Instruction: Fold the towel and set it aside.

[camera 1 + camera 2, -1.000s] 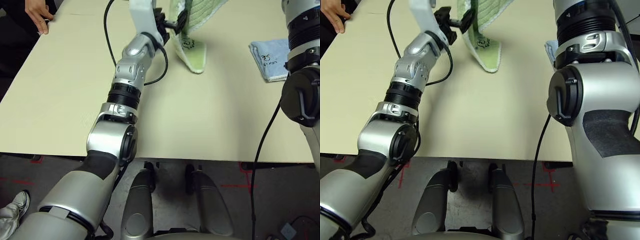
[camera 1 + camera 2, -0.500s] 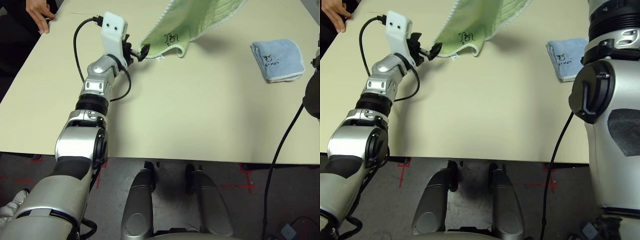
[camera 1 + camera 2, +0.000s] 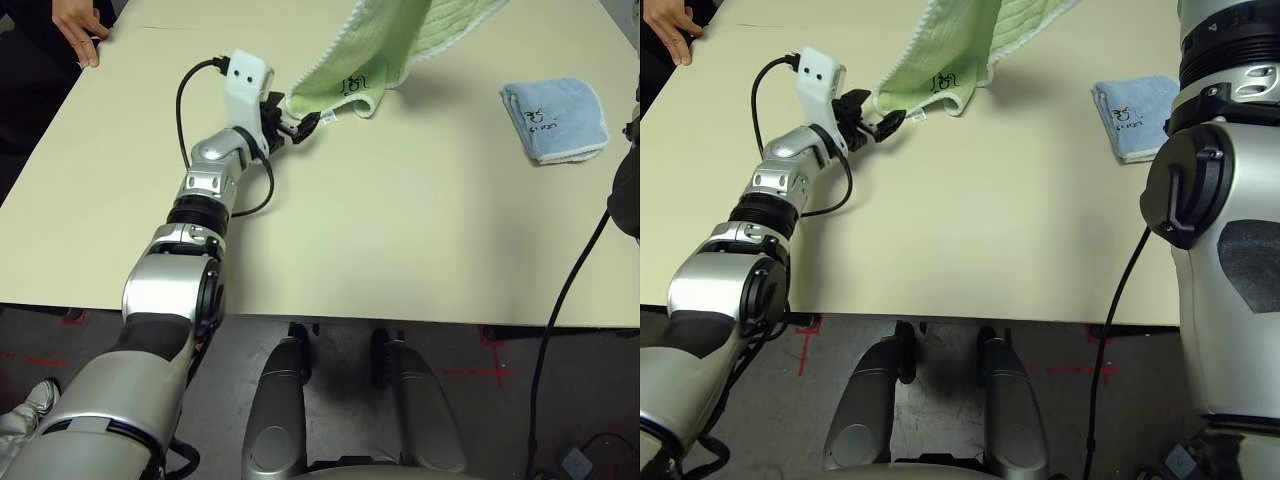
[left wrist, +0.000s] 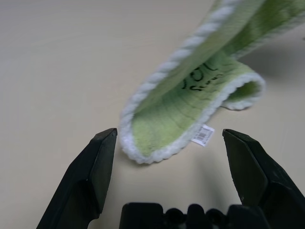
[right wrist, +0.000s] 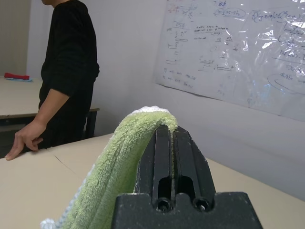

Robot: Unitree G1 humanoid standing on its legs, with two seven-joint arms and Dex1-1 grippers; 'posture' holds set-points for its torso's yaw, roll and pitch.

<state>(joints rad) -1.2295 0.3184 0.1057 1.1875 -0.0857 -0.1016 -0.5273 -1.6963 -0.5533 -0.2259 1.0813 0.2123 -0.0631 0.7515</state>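
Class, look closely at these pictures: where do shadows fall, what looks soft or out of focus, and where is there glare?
Left eye view: the towel casts a soft shadow on the table. Left wrist view: the left gripper stands open and sharp, while the towel's far part blurs. Right wrist view: the right gripper is shut on the towel; glare streaks the whiteboard.

Head eyes overlook the table (image 3: 400, 240); wrist cameras sight along each claw.

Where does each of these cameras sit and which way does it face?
Head eyes: look down on the beige table; silver left forearm, open left gripper by the hanging lime-green terry towel, light blue folded cloth.
Left wrist: looks between its open fingers at the towel's white-edged corner.
Right wrist: looks upward past the shut right gripper, towel draped over it, at a person and whiteboard.
Shared: the towel.
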